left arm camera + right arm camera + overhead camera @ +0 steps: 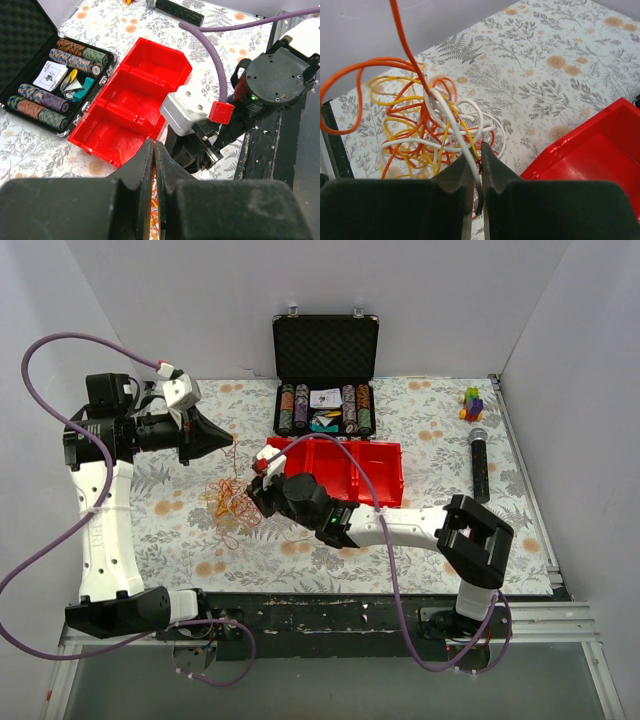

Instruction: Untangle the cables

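Observation:
The cables are a small tangle of thin orange, yellow and white wires hanging above the floral cloth at the left middle. My left gripper hovers above and behind the tangle, shut on one orange wire that runs down from its tip into the bundle. In the left wrist view its gripper is shut, with an orange strand in the slit. My right gripper is at the tangle's right edge. In the right wrist view the gripper is shut on a white wire that leads out of the tangle.
A red three-compartment bin lies just right of the tangle, behind my right wrist. An open black case of poker chips stands at the back. A black microphone and small toy blocks are at the far right.

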